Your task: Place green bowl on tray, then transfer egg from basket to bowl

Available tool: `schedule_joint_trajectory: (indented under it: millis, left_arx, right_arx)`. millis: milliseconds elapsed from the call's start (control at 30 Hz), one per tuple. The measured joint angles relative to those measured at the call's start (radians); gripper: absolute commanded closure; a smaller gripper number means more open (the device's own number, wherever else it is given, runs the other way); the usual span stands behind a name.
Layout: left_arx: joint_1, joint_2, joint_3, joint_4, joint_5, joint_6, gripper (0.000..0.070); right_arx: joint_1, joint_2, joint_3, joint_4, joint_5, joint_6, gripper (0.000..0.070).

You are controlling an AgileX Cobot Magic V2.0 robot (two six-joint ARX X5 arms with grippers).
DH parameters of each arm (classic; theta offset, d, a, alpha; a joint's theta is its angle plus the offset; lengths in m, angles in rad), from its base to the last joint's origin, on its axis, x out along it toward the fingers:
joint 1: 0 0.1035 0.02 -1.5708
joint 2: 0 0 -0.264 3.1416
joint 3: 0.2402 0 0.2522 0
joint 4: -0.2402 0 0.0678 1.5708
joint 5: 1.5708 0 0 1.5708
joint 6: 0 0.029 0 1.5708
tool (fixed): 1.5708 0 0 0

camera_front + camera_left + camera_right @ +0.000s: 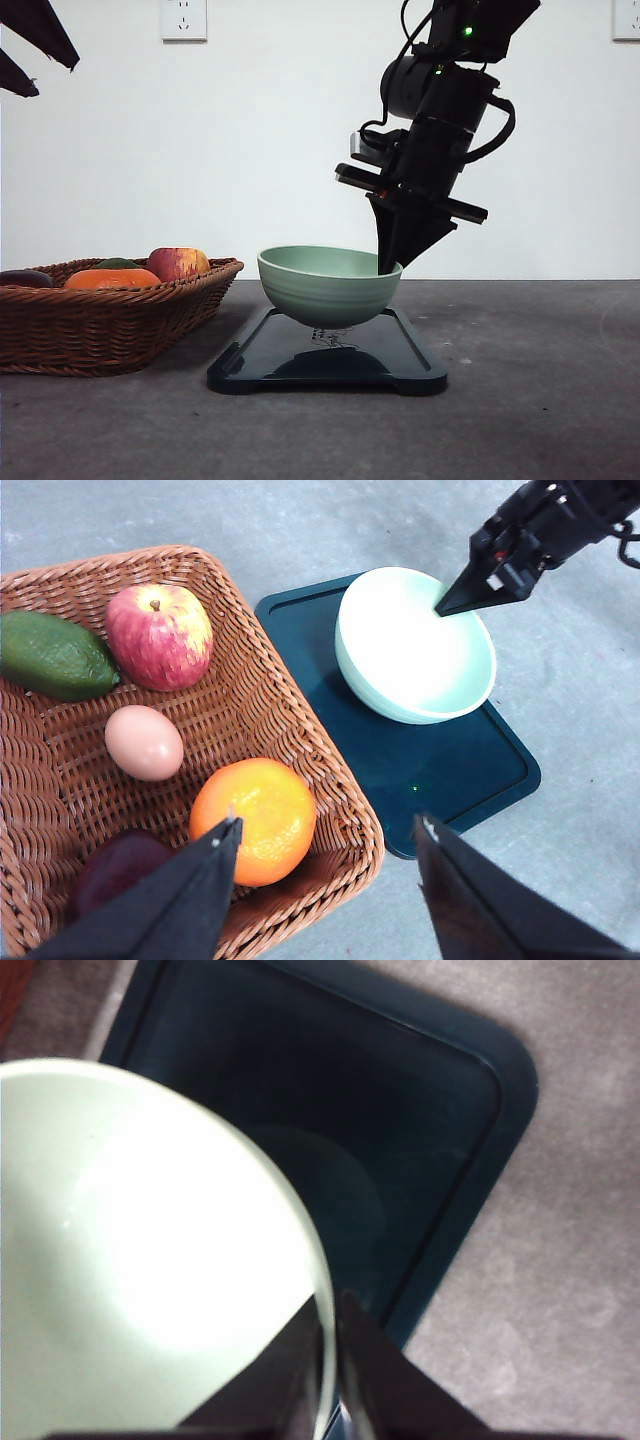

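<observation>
The right gripper (390, 268) pinched the rim of the green bowl (328, 285), mid-frame just above the tray (420, 365). The bowl looked hard, smooth and breakable. The egg (144, 742) lay in the basket (250, 695), left side; hold it softly. The left gripper (325, 830) was spread wide.

Plain white wall (250, 150) — two sockets (183, 18) up high — grey tabletop (530, 380) below.

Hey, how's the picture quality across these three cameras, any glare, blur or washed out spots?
Front view: even light, sharp, a soft reflection of the green bowl on the glossy tray. Left wrist view: the bowl's inside is overexposed to near white. Right wrist view: soft focus, bright glare inside the bowl, right gripper fingers blurred.
</observation>
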Motion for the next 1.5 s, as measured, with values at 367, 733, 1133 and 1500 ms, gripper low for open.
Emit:
schedule_joint_trajectory:
  millis: [367, 733, 1133, 1500]
  left_arx:
    - [0.0, 0.0, 0.0, 0.0, 0.0, -0.001, 0.035]
    - [0.0, 0.0, 0.0, 0.0, 0.0, -0.002, 0.035]
    - [0.0, 0.0, 0.0, -0.009, 0.0, -0.017, 0.035]
    - [0.0, 0.0, 0.0, -0.009, 0.0, -0.025, 0.035]
  right_arx:
    - [0.001, 0.034, 0.0, -0.001, -0.006, 0.003, 0.0551]
    - [0.002, 0.031, 0.148, -0.131, 0.036, 0.002, 0.0447]
    - [0.014, -0.185, 0.061, 0.016, 0.133, -0.001, 0.0448]
    - [0.014, -0.472, -0.357, 0.291, 0.134, -0.003, 0.0448]
